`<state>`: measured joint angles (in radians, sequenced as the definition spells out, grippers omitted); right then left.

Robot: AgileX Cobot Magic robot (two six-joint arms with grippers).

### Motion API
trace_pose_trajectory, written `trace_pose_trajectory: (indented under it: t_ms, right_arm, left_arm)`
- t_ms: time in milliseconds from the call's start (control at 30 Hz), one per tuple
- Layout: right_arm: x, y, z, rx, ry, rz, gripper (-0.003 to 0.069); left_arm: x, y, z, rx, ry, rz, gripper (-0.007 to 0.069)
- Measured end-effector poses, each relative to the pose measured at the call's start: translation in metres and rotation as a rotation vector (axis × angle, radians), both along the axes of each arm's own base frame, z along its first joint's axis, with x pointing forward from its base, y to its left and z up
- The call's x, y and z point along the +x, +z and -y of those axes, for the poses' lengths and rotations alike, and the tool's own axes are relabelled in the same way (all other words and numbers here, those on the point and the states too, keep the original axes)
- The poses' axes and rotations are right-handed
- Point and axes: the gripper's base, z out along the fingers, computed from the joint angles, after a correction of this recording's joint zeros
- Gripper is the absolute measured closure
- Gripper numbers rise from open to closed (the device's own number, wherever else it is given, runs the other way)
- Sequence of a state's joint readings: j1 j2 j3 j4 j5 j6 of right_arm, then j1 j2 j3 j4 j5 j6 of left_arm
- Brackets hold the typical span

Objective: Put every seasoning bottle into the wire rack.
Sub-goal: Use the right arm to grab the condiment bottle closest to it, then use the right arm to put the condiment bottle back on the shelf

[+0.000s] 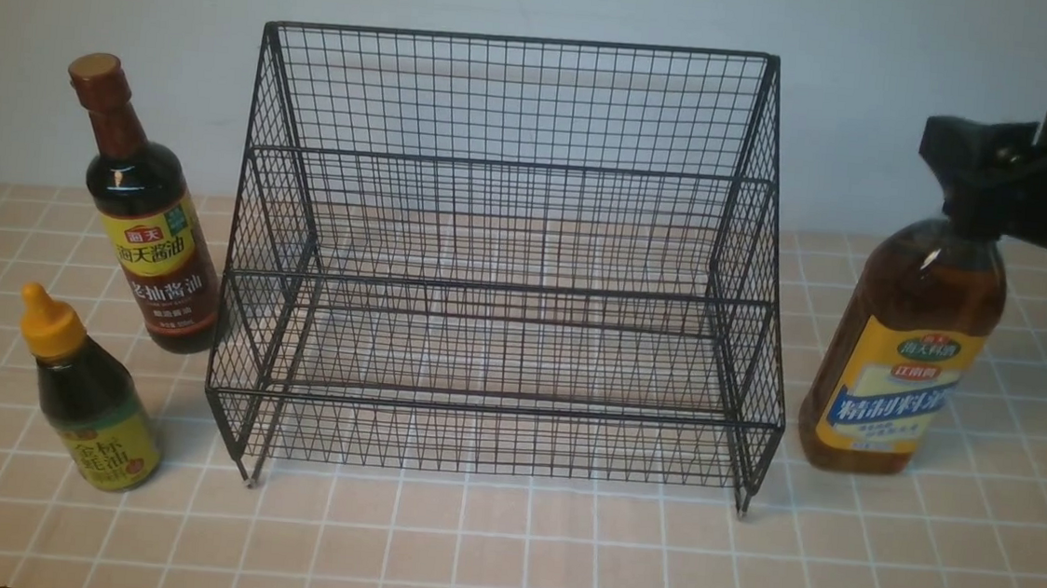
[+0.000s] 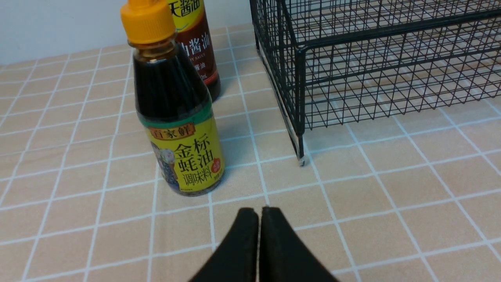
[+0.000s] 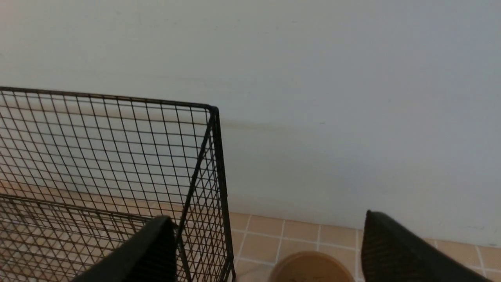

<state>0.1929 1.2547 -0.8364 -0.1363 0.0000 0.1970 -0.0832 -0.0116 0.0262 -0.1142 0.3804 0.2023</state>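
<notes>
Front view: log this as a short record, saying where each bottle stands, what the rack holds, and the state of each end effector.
wire rack: centre, holds no bottle
tall soy bottle: standing left of rack
short yellow-capped bottle: standing in front of soy bottle
amber bottle: standing right of rack
left end effector: shut, empty, short bottle ahead of it
right end effector: open, one finger either side of amber bottle's cap

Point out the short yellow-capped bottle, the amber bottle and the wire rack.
short yellow-capped bottle (image 2: 184,156): left wrist view, yellow label.
amber bottle (image 1: 896,394): front view, yellow-blue label.
wire rack (image 1: 520,97): front view, back mesh wall.
</notes>
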Motion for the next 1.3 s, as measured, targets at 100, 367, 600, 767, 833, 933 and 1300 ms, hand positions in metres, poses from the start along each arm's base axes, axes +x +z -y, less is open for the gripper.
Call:
trace_pose_trajectory:
  t_ms: [100,367,600,767,833,933,1300]
  right_arm:
    - [0.008,-0.009,0.005,-0.005,-0.021,-0.028,0.0067]
    - [0.023,-0.029,0.009,-0.016,-0.04,-0.082,0.0067]
    - [0.032,-0.047,0.008,-0.026,-0.04,-0.137,0.0135]
    - [0.031,-0.04,0.007,-0.064,-0.017,-0.099,0.0349]
    - [0.028,-0.038,0.007,-0.079,-0.012,-0.097,0.0347]
    - [0.015,-0.027,0.01,-0.116,-0.01,-0.09,0.0347]
    - [-0.021,0.09,0.012,-0.101,-0.025,0.214,0.0347]
  left_arm:
    - [0.0,0.0,0.0,0.0,0.0,0.0,0.0634]
    - [0.0,0.0,0.0,0.0,0.0,0.0,0.0634]
    - [0.0,0.0,0.0,0.0,0.0,0.0,0.0634]
    - [0.0,0.0,0.0,0.0,0.0,0.0,0.0634]
    - [0.0,0.0,0.0,0.0,0.0,0.0,0.0634]
    - [0.0,0.0,0.0,0.0,0.0,0.0,0.0634]
    - [0.0,0.0,0.0,0.0,0.0,0.0,0.0634]
